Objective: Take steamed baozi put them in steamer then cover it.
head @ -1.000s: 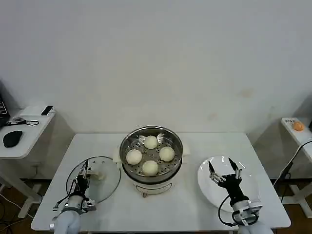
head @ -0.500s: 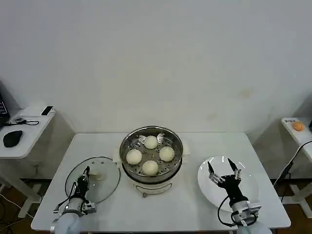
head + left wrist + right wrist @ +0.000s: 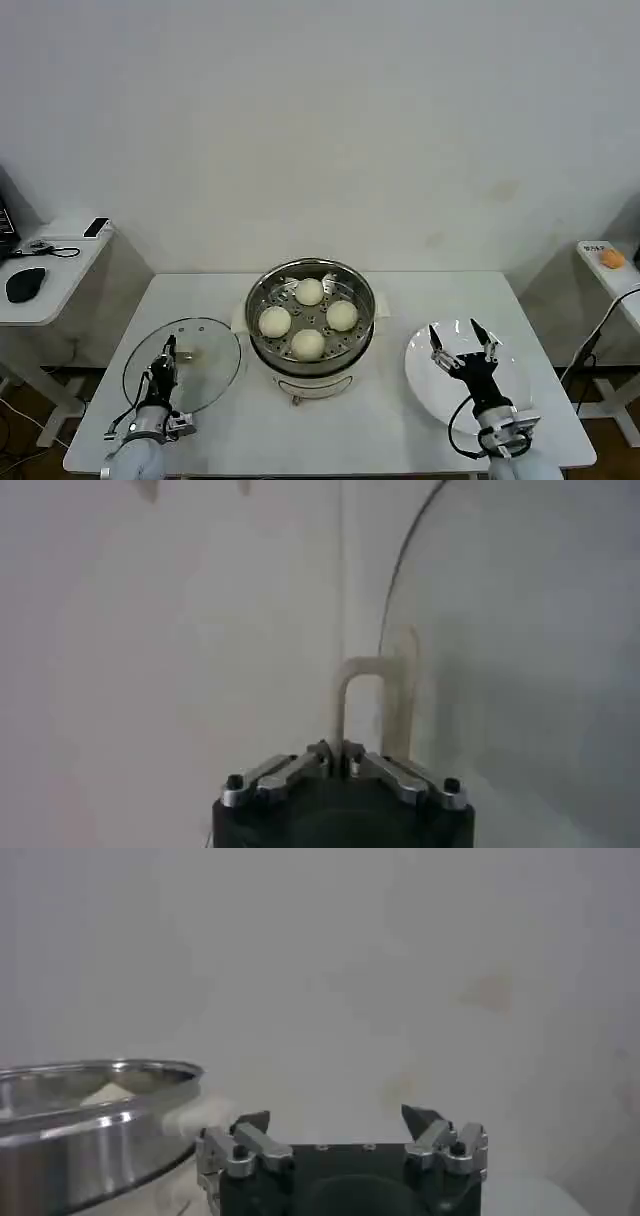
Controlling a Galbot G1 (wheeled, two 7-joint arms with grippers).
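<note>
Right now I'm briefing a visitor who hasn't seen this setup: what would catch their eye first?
The steamer at the table's centre, with four baozi in its basket. To its left, the left gripper is shut on the handle of the glass cover, holding it tilted. To its right, the right gripper hangs open over a white plate.

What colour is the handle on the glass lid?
Cream-white: the bar handle of the round transparent glass lid, clearest in the left wrist view.
</note>
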